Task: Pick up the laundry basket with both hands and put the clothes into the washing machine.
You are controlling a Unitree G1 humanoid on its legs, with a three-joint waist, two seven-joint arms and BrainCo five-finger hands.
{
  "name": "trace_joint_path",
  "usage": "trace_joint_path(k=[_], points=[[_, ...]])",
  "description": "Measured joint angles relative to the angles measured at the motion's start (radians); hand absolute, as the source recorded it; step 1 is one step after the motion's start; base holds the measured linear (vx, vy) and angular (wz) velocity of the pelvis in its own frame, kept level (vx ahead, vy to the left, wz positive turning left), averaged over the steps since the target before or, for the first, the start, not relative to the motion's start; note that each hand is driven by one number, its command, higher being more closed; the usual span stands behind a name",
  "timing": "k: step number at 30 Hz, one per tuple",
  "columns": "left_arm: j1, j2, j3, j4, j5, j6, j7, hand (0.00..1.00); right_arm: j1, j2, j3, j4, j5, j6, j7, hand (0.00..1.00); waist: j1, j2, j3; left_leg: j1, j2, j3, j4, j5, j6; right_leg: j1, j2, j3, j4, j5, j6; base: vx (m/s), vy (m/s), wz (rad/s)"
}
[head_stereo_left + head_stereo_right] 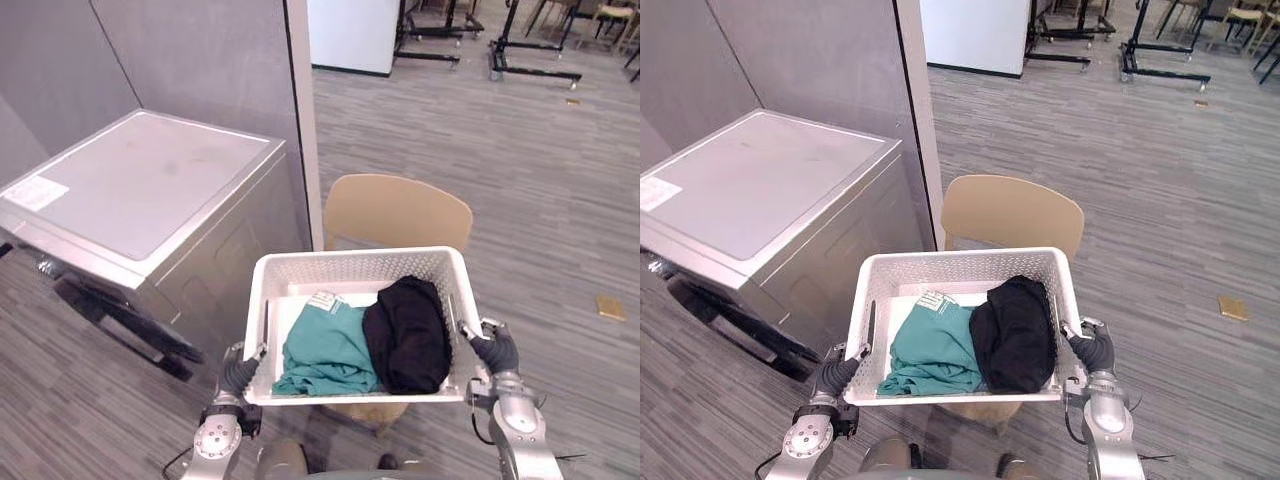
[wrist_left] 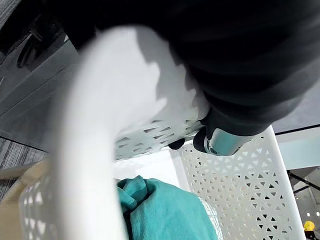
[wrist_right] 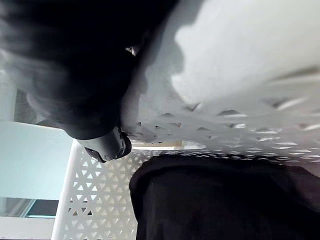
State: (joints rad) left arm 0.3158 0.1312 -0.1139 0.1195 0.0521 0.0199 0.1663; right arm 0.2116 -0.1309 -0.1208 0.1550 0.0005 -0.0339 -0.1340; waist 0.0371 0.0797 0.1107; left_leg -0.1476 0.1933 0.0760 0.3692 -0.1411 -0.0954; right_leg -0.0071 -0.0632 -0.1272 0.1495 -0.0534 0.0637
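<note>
A white lattice laundry basket (image 1: 350,259) hangs level in front of me, held at both short ends. My left hand (image 1: 240,372) is shut on its left rim, and my right hand (image 1: 495,350) is shut on its right rim. Inside lie a teal garment (image 1: 325,350) on the left and a black garment (image 1: 408,332) on the right. In the left wrist view my fingers (image 2: 220,140) curl over the rim above the teal cloth (image 2: 165,210). The right wrist view has the black garment (image 3: 225,200) just past my right hand (image 3: 75,75). The grey washing machine (image 1: 140,180) stands to the left.
A tan wooden chair (image 1: 395,212) stands directly under and behind the basket. The washing machine's dark front door (image 1: 110,310) hangs open at its lower left. A grey partition wall (image 1: 200,60) rises behind the machine. Metal frames (image 1: 530,50) stand far back on the grey floor.
</note>
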Motion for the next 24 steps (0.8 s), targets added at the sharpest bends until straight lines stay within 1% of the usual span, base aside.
trace_joint_path(k=[1,2,3,5,6,8,9,12,14,15,16,17,18,19,20,22,24], points=[[-0.002,0.014,0.0,0.017,0.0,0.002,0.0,1.0,0.0,0.019,-0.001,0.028,-0.001,0.001,0.0,1.0,0.001,-0.022,-0.003,0.023,-0.028,0.01,-0.031,-0.001,0.002,0.004,-0.024,0.015,-0.015,0.002,0.009,0.14,0.186,-0.24],[-0.007,0.03,-0.002,0.04,0.0,0.003,-0.004,1.0,0.005,0.031,-0.001,0.052,-0.001,0.002,0.0,1.0,-0.01,-0.038,-0.005,0.026,-0.058,0.022,-0.051,0.006,0.012,0.004,-0.053,0.021,-0.038,0.01,0.03,0.14,0.216,-0.13],[-0.007,0.038,-0.002,0.046,0.0,0.004,-0.005,1.0,-0.002,0.032,-0.001,0.075,-0.002,0.002,0.0,1.0,-0.02,-0.048,0.0,0.028,-0.076,0.038,-0.059,0.008,0.015,0.003,-0.073,0.028,-0.057,0.02,0.045,0.11,0.209,-0.08],[-0.011,0.041,-0.002,0.054,0.002,0.005,-0.005,1.0,-0.021,0.034,0.0,0.111,-0.002,0.0,-0.001,1.0,-0.02,-0.047,0.007,0.023,-0.088,0.062,-0.057,0.006,0.017,-0.005,-0.086,0.052,-0.07,0.033,0.051,0.02,0.116,-0.3],[-0.034,0.042,-0.003,0.066,0.012,0.005,-0.005,1.0,-0.044,0.033,0.0,0.137,-0.002,-0.002,-0.003,1.0,-0.022,-0.038,0.024,0.009,-0.09,0.073,-0.05,0.003,0.022,-0.033,-0.09,0.067,-0.065,0.042,0.052,-0.03,0.094,-0.41],[-0.107,0.045,-0.003,0.091,0.023,0.005,0.001,1.0,-0.104,0.022,0.001,0.167,-0.002,-0.006,-0.022,1.0,-0.023,-0.029,0.069,-0.056,-0.088,0.09,-0.025,-0.004,0.034,-0.105,-0.086,0.084,-0.039,0.053,0.054,-0.11,0.077,-0.34],[-0.172,0.054,-0.004,0.106,0.028,0.004,0.014,1.0,-0.16,0.02,0.001,0.186,-0.002,-0.006,-0.041,1.0,-0.023,-0.018,0.106,-0.116,-0.082,0.098,0.0,-0.002,0.037,-0.176,-0.08,0.103,-0.009,0.061,0.057,-0.24,0.069,-0.36],[-0.346,0.065,-0.001,0.172,0.028,0.004,0.056,1.0,-0.284,0.011,0.001,0.202,0.001,-0.001,-0.092,1.0,-0.021,-0.033,0.187,-0.29,-0.056,0.125,0.074,0.0,0.047,-0.369,-0.067,0.136,0.073,0.077,0.057,-0.23,0.031,-0.3],[-0.429,0.067,0.0,0.201,0.027,0.004,0.085,1.0,-0.336,0.01,0.0,0.202,0.002,0.001,-0.13,1.0,-0.022,-0.043,0.223,-0.377,-0.037,0.127,0.123,-0.006,0.055,-0.462,-0.059,0.151,0.124,0.077,0.059,-0.2,-0.001,-0.23],[-0.485,0.067,0.0,0.217,0.025,0.004,0.104,1.0,-0.364,0.008,-0.002,0.195,0.002,0.001,-0.155,1.0,-0.021,-0.053,0.26,-0.401,-0.03,0.135,0.143,-0.012,0.064,-0.497,-0.058,0.159,0.151,0.077,0.059,-0.16,-0.017,-0.22],[-0.509,0.067,-0.001,0.225,0.023,0.004,0.115,1.0,-0.372,0.007,-0.001,0.184,0.002,0.002,-0.168,1.0,-0.021,-0.053,0.269,-0.419,-0.026,0.137,0.158,-0.012,0.064,-0.517,-0.057,0.159,0.166,0.077,0.059,-0.14,-0.028,-0.23],[-0.545,0.067,0.002,0.228,0.018,0.002,0.141,1.0,-0.385,0.011,0.0,0.148,0.002,0.001,-0.193,1.0,-0.02,-0.052,0.275,-0.467,-0.017,0.139,0.191,-0.017,0.071,-0.565,-0.053,0.16,0.193,0.076,0.059,-0.12,-0.016,-0.17],[-0.584,0.067,0.011,0.228,0.018,-0.004,0.152,1.0,-0.406,0.014,0.0,0.124,0.002,0.001,-0.215,1.0,-0.021,-0.054,0.286,-0.5,-0.012,0.14,0.21,-0.019,0.073,-0.601,-0.052,0.162,0.213,0.076,0.059,-0.11,-0.02,-0.15],[-0.607,0.067,0.014,0.23,0.018,-0.005,0.162,0.0,-0.419,0.014,0.0,0.114,0.002,0.001,-0.226,1.0,-0.022,-0.054,0.291,-0.515,-0.009,0.14,0.219,-0.02,0.075,-0.617,-0.051,0.163,0.222,0.076,0.059,-0.09,-0.033,-0.12],[-0.65,0.068,0.028,0.232,0.018,-0.007,0.172,0.0,-0.45,0.014,0.0,0.1,0.002,0.001,-0.244,0.0,-0.019,-0.054,0.303,-0.547,0.003,0.139,0.243,-0.029,0.079,-0.648,-0.043,0.163,0.239,0.076,0.059,-0.11,-0.06,-0.12],[-0.705,0.066,0.05,0.236,0.005,-0.013,0.198,0.0,-0.494,0.016,0.0,0.094,0.002,0.0,-0.268,0.0,-0.017,-0.056,0.307,-0.603,0.016,0.134,0.269,-0.032,0.079,-0.699,-0.04,0.161,0.258,0.077,0.058,-0.11,-0.058,-0.1],[-0.769,0.038,0.094,0.242,-0.007,-0.036,0.234,0.0,-0.527,0.019,0.001,0.094,0.002,-0.006,-0.284,0.0,-0.015,-0.056,0.312,-0.648,0.025,0.125,0.285,-0.032,0.078,-0.74,-0.034,0.154,0.273,0.078,0.056,-0.05,-0.053,-0.05]])
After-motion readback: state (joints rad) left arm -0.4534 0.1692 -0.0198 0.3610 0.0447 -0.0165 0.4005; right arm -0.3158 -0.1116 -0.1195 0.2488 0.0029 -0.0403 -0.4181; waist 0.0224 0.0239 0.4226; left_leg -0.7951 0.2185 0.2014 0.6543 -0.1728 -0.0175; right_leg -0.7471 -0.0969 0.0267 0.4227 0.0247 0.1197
